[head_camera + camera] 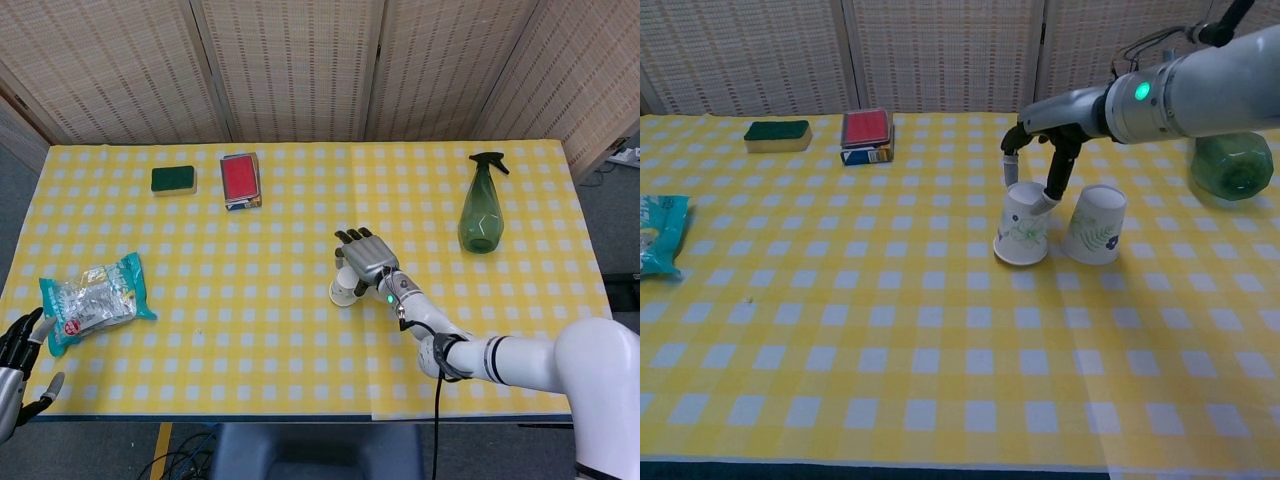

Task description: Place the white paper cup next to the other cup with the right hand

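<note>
I see the white paper cup [1022,236] upside down on the table [940,340], its wide rim on the checked cloth, just left of the other cup [1095,224], which is also inverted; the two stand close together, and I cannot tell whether their rims touch. From the head view the white paper cup [345,290] is partly covered by my right hand [366,262].

The right hand [1045,160] hangs above the cup, and its fingers [1052,195] reach down onto the cup's upturned base, one dark finger on the right side and a paler one at the left. I read that as grasping the cup at its top.

My left hand [18,358] sits at the near left corner of the head view, off the table's edge, its fingers spread and holding nothing.

Further out, a green spray bottle [481,207] lies on its side to the far right. A red box [866,134] and a green sponge [777,134] lie at the far left of the table, and a teal snack packet [95,299] lies near the left edge.
</note>
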Controlling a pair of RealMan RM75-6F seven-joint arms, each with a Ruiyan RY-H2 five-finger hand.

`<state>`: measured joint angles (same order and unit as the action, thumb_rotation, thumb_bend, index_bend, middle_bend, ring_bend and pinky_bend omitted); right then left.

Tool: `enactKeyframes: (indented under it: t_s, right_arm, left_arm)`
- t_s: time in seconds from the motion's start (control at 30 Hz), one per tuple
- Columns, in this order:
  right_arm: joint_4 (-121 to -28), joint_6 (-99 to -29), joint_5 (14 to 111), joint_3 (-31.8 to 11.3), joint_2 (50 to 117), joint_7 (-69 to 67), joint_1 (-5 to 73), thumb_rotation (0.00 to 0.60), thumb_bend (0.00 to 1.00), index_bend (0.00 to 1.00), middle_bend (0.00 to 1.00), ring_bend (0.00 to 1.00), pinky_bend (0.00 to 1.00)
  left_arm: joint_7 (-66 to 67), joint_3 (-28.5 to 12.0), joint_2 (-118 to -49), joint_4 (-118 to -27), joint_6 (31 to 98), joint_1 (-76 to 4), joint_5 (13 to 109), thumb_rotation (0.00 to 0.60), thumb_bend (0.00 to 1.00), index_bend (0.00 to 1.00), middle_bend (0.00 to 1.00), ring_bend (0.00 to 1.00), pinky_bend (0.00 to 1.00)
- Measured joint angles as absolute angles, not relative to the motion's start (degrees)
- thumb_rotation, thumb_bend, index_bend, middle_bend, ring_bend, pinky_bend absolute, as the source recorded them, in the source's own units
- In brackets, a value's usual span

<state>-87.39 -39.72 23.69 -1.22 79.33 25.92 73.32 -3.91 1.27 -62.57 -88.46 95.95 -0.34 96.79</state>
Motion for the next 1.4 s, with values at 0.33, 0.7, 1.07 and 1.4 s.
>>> enactKeyframes:
  t_s: [0.33, 0.7, 1.07, 1.4]
  right_arm:
    - [-86.9, -37.9, 21.9, -0.8, 79.5, 26.7, 74.4, 0.6, 0.24, 0.12, 0.0, 0.0, 0.0]
    - [-93.7, -39.4, 22.5, -1.5, 72.8, 25.3, 74.2, 0.6, 0.21, 0.0, 0.0, 0.0, 0.0]
    - [-109.8, -53.5, 45.2, -0.7, 60.0, 18.3, 60.3, 0.6, 0.18, 0.0, 0.0, 0.0, 0.0]
    - [-109.4, -79.2, 79.2, 8.1, 56.0, 8.8, 33.0, 0.6, 0.18, 0.0, 0.0, 0.0, 0.0]
  left_arm:
    - [-4.1, 1.2, -62.5, -88.3, 96.7, -0.1, 97.1, 0.6, 0.38, 0.0, 0.0, 0.05, 0.2]
    - [-3.4, 1.2, -62.8, -88.3, 97.0, 0.1, 97.6, 0.6, 0.38, 0.0, 0.0, 0.05, 0.2]
    - [-0.7, 1.1, -63.3, -88.6, 92.6, -1.4, 96.2, 0.6, 0.38, 0.0, 0.0, 0.05, 0.2]
    - [2.1, 1.5, -64.1, -89.3, 91.2, -2.9, 97.9, 0.6, 0.38, 0.0, 0.0, 0.05, 0.2]
